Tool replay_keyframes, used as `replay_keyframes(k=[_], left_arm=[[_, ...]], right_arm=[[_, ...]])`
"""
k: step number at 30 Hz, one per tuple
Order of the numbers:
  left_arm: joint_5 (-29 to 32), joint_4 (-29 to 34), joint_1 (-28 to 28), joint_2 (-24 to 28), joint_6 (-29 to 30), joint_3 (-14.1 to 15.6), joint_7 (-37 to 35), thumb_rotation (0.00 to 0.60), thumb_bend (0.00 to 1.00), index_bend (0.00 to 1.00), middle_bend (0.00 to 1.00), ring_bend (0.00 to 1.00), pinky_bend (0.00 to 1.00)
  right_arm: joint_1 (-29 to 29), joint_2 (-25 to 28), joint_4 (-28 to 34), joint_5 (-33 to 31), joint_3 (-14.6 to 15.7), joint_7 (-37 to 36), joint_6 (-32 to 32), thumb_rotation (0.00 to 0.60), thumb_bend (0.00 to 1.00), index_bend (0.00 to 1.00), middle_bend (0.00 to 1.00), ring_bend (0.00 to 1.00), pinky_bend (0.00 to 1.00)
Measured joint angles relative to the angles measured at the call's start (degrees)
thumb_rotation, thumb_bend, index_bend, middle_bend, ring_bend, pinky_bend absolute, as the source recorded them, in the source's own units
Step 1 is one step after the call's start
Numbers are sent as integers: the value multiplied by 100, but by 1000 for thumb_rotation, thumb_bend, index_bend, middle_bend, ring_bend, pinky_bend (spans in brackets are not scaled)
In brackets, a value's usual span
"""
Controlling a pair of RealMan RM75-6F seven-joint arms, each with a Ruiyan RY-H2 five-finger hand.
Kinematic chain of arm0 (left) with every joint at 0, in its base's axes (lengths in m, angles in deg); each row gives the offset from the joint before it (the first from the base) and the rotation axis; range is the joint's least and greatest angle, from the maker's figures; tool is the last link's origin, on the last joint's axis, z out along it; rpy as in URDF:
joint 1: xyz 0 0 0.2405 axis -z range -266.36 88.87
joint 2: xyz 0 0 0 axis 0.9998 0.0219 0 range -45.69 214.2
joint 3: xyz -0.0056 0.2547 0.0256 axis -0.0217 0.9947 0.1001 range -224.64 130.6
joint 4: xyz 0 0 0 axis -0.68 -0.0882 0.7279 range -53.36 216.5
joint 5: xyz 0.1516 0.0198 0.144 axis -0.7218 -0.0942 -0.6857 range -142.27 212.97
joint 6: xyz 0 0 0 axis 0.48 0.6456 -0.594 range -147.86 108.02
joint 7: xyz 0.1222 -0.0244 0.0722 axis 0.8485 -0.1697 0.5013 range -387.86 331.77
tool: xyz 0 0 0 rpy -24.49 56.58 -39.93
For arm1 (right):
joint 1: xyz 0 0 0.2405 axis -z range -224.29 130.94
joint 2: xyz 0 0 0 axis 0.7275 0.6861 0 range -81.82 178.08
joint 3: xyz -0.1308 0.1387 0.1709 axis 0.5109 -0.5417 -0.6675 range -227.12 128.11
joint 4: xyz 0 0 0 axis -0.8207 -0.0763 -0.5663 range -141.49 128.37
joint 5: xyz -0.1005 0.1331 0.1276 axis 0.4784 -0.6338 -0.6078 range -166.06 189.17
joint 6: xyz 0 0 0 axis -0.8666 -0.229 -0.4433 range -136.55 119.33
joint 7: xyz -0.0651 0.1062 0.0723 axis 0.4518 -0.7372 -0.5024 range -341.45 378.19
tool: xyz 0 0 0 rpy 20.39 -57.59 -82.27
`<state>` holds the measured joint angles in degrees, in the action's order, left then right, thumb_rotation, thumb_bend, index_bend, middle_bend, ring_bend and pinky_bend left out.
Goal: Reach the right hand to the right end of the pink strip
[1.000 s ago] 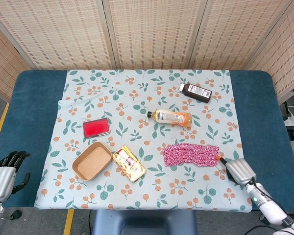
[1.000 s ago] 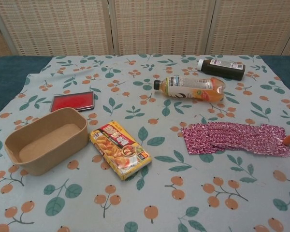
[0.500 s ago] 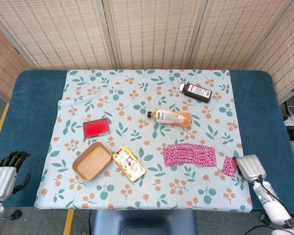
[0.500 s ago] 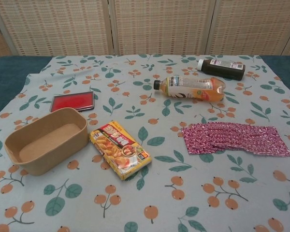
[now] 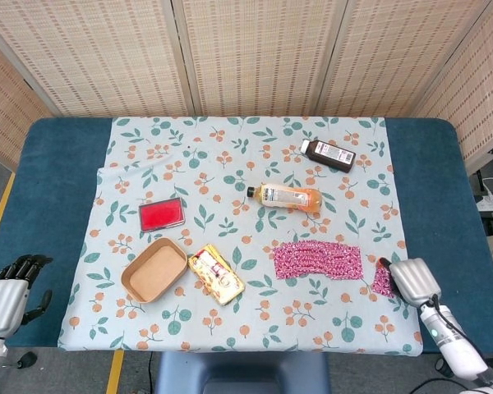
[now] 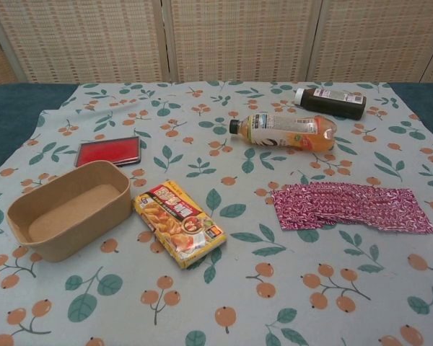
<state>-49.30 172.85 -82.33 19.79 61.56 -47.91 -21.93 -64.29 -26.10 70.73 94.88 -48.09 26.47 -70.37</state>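
Left hand (image 5: 6, 297) sits at the near left corner of the worktop (image 5: 53, 185), off the floral cloth (image 5: 230, 148); dark fingers (image 5: 26, 265) loosely curled, apart, holding nothing. Seen in head view only.

On the cloth, left half: flat red pad (image 5: 162, 213), then the open tan paper box (image 5: 154, 269) just in front of it. Yellow snack packet (image 5: 216, 275) lies just beside the box's right side, angled.

Centre: clear bottle of orange drink (image 5: 286, 197) on its side, cap pointing left. Dark brown bottle (image 5: 329, 154) also on its side, further back and right.

Pink strip (image 5: 318, 260) lies flat on the cloth, right of the packet and in front of the orange bottle, running left to right. In head view a separate small pink piece (image 5: 384, 281) is past its right end, with a gap between.

Right hand (image 5: 414, 281) at the near right of the cloth, its back to the camera, holding the small pink piece. Finger position cannot be told from this angle. Not visible in chest view.
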Motion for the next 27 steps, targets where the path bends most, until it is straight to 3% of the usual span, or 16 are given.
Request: replay_keyframes(k=[7, 27], left_arm=[[18, -8, 3, 2, -14, -5, -22, 600, 419, 214, 202, 151, 281], [-8, -12, -6, 12, 14, -3, -52, 600, 419, 215, 203, 155, 281]], right_arm=[[-252, -211, -406, 531, 181, -592, 124, 600, 954, 273, 786, 829, 736], [-498, -472, -712, 122, 53, -324, 608, 600, 960, 306, 786, 829, 736]])
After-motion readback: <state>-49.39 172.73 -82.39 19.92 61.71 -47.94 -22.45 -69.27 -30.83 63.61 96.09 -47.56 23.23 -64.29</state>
